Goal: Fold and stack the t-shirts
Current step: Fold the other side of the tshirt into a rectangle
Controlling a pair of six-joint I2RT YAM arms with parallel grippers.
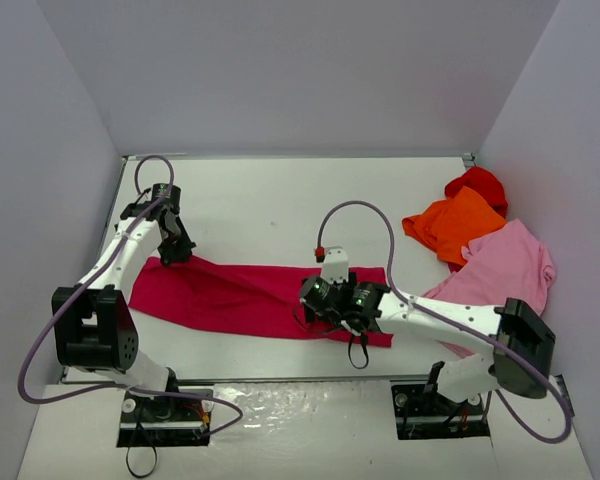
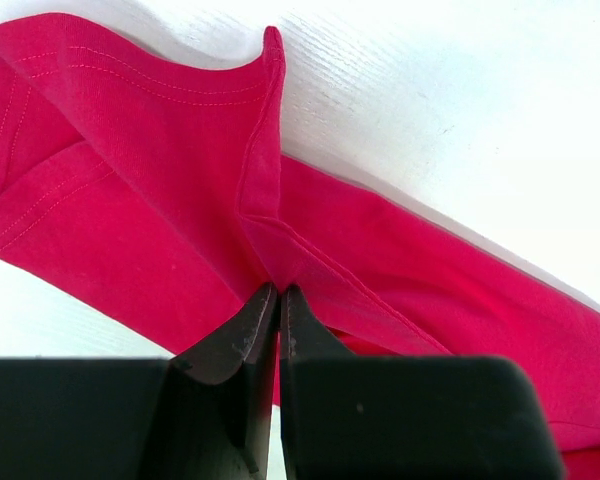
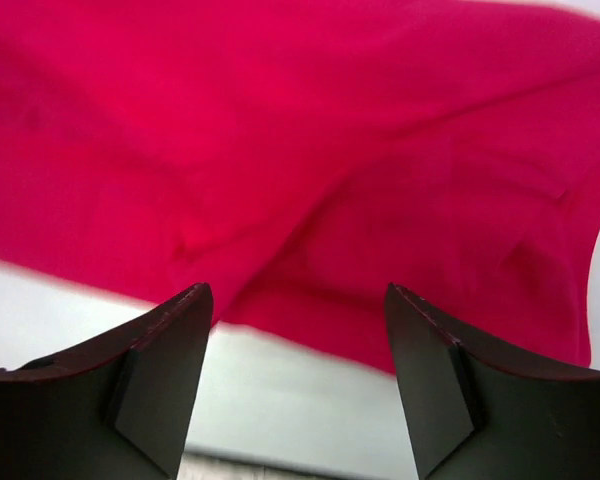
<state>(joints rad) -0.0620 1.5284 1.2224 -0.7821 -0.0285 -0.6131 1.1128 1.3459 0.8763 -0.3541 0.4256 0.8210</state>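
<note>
The crimson t-shirt (image 1: pixel 240 295) lies as a long, narrow, wrinkled band across the middle of the white worktop (image 1: pixel 270 210), stitched hems showing at its left end. The left hand (image 2: pixel 279 290) is pinched tight on a raised fold there. The right hand (image 3: pixel 298 290) hangs over the band's right part, fingers spread apart. At the far right, the orange t-shirt (image 1: pixel 455 225), bright red t-shirt (image 1: pixel 480 183) and light pink t-shirt (image 1: pixel 510 265) sit crumpled in 1 heap.

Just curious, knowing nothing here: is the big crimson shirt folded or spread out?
Folded lengthwise: the crimson shirt lies as a narrow band, hemmed layers overlapping.
</note>
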